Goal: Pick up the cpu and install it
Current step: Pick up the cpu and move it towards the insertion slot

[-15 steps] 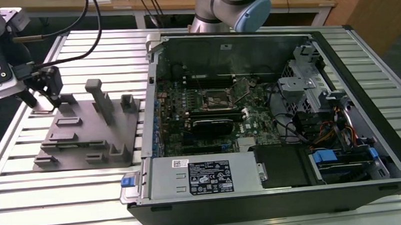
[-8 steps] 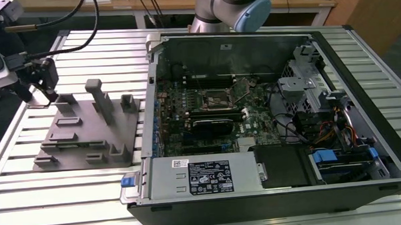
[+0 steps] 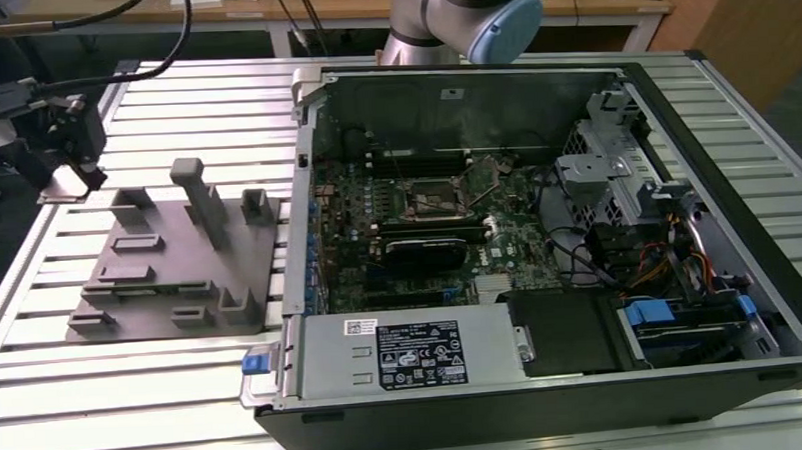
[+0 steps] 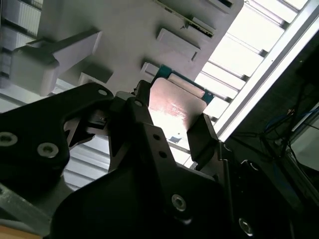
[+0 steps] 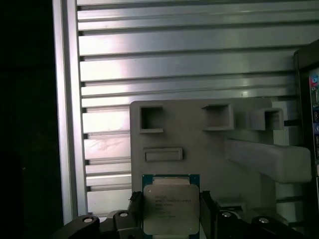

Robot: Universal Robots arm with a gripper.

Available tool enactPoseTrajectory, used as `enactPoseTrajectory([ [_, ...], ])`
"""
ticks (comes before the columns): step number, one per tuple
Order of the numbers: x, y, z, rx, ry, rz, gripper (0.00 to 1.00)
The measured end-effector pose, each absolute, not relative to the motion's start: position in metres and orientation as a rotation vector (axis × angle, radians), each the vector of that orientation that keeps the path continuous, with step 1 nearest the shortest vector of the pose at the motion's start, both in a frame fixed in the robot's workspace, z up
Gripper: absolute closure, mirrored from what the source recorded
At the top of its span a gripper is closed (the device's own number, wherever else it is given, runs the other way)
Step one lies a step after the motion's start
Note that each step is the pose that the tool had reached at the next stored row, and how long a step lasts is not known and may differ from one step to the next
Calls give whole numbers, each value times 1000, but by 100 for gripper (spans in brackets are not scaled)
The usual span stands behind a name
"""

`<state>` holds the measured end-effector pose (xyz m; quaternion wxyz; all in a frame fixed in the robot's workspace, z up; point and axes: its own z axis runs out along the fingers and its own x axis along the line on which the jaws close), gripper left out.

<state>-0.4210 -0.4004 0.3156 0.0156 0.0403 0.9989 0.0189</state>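
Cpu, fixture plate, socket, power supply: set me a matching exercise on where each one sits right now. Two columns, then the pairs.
Things
1. cpu
2. grey fixture plate
3. socket
4. power supply box

Places
A. on the green board inside the open case
B. flat on the slatted table, at the exterior view's left of the case
C. between the fingers of the tool
D. along the case's near edge, labels facing up

Pairs: 1-C, 2-B, 3-A, 4-D

Exterior high; both wrist views near cpu [image 5: 171, 209]
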Motion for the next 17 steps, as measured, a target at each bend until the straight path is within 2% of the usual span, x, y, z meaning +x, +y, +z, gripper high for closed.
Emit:
enactPoseTrajectory([
  [17,-421,-400,374,125,3105,60,46],
])
